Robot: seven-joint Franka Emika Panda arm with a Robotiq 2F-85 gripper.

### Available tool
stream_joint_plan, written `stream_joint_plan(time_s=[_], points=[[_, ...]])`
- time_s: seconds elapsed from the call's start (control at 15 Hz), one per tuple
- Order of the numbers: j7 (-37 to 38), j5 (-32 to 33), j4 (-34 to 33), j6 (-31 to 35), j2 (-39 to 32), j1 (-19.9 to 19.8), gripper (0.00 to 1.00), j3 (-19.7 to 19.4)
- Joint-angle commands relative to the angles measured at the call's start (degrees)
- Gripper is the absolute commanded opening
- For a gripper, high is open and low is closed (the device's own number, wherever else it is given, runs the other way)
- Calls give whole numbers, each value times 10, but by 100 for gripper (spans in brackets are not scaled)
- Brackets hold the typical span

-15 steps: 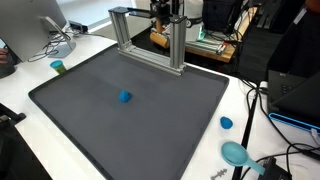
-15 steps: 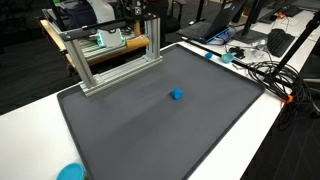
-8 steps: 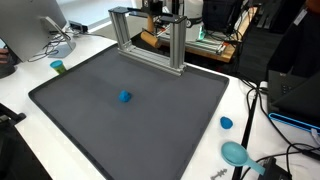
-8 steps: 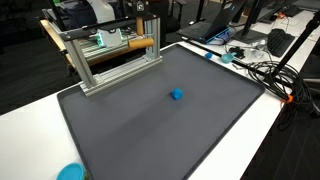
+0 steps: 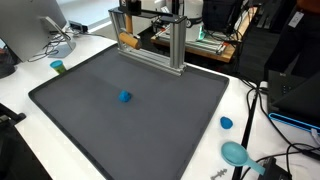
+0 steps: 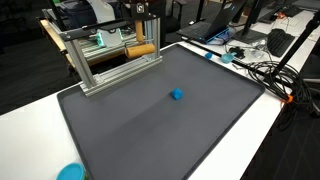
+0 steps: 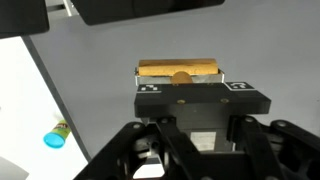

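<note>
1. Arm enters at the top centre of both exterior views, largely hidden behind an aluminium frame (image 5: pixel 180 50). The gripper (image 7: pixel 190 86) points down at the surface, and its dark body fills the lower half of the wrist view.
2. Jaws are pinching a tool with a brown wooden cylinder (image 7: pixel 178 69), which lies level and crosswise below them. In an exterior view it shows through the frame opening, at upper centre.
3. A small lump of blue dough (image 5: pixel 125 97) sits alone near the middle of the mat, well apart from the gripper.
4. Surface: a dark grey mat (image 5: pixel 90 135) on a white table (image 5: pixel 20 95).
5. Off the mat: a small blue-capped bottle (image 7: pixel 55 136) at lower left of the wrist view, and a blue cap (image 5: pixel 226 123) and a teal scoop (image 5: pixel 235 153) at lower right of the first exterior view.
6. Room: a monitor (image 5: pixel 45 25) at upper left and cables (image 5: pixel 290 150) at lower right.
</note>
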State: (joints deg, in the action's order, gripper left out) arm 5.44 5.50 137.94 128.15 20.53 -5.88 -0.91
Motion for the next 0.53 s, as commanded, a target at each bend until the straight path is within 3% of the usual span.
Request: stream_joint_plan(time_s=[0.0,0.07,0.33,0.4,0.47], points=[[-90,-34,-83,-37,-73,21,22,-28],[-50,-11,-33,-7,-35,10,47,-17],[-72,-19,-68,-20,-76,16,47,-23],[-73,-19,-69,-21,-77,16,22,-22],[-78,-38,-67,16,-85,26,22,-20]])
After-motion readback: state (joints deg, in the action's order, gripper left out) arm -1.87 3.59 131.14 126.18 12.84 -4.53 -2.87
